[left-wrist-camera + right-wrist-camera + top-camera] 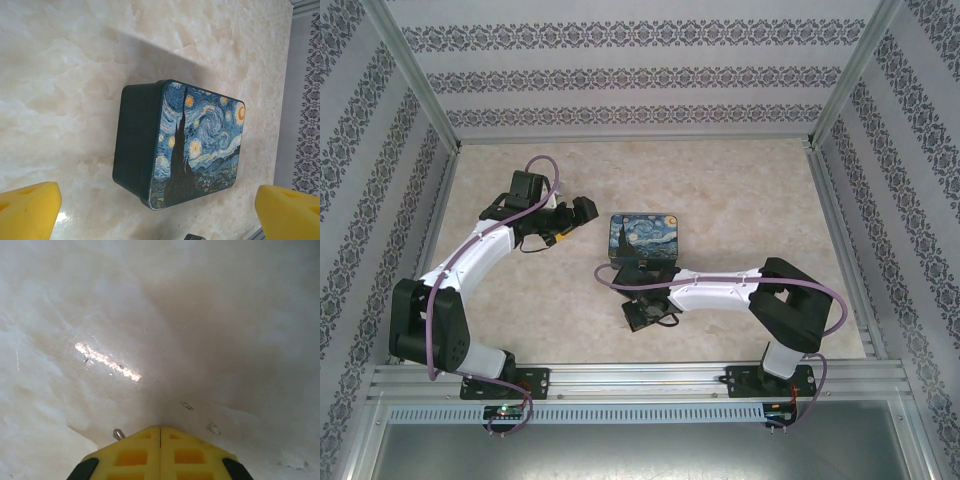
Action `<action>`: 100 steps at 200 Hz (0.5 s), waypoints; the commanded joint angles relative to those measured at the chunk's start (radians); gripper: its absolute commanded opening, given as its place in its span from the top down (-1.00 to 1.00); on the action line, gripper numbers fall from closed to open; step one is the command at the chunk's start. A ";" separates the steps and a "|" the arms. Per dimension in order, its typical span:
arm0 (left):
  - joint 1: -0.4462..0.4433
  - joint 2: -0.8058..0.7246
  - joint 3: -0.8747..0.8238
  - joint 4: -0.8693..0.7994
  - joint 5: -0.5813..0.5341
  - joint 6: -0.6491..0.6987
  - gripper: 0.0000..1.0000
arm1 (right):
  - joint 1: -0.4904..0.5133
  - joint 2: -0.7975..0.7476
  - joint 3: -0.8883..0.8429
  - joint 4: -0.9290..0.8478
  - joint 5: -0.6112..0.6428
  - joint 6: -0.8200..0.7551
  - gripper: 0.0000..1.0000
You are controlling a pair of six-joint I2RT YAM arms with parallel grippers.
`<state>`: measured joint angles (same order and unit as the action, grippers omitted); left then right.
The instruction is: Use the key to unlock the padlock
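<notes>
Beige marbled desk (740,190), patterned walls on three sides. Starry Night box (646,238) sits mid-desk, lid up, lying flat.

Left gripper (578,212) is just left of the box and aimed at it without touching. In the wrist view its yellow pads (30,210) sit at the two bottom corners, so the jaws are spread fully wide with nothing in them. The box (200,145) lies ahead between them.

Right gripper (645,312) is on the near side of the box, close to it, nose down at the desk. From its wrist, the gripper (160,432) has its jaws pressed together with only a thin seam between the pads. A tiny silvery stub, likely the key (118,434), pokes out just left of the pad tips, right at the desk surface. Can't tell if it's actually pinched.
</notes>
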<state>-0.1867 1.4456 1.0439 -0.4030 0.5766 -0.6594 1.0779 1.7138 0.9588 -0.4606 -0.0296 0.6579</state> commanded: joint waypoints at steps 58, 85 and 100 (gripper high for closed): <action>0.012 0.012 0.011 0.027 0.016 -0.004 -0.99 | -0.037 -0.116 -0.094 -0.012 0.094 0.076 1.00; 0.012 0.013 0.011 0.029 0.016 -0.006 -0.99 | -0.048 -0.165 -0.132 -0.004 0.106 0.111 0.68; 0.012 0.013 0.012 0.028 0.015 -0.008 -0.99 | -0.049 -0.188 -0.142 -0.009 0.107 0.112 0.18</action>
<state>-0.1867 1.4494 1.0439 -0.4026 0.5766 -0.6594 1.0328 1.5688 0.8398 -0.4568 0.0399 0.7380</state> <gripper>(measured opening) 0.995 0.267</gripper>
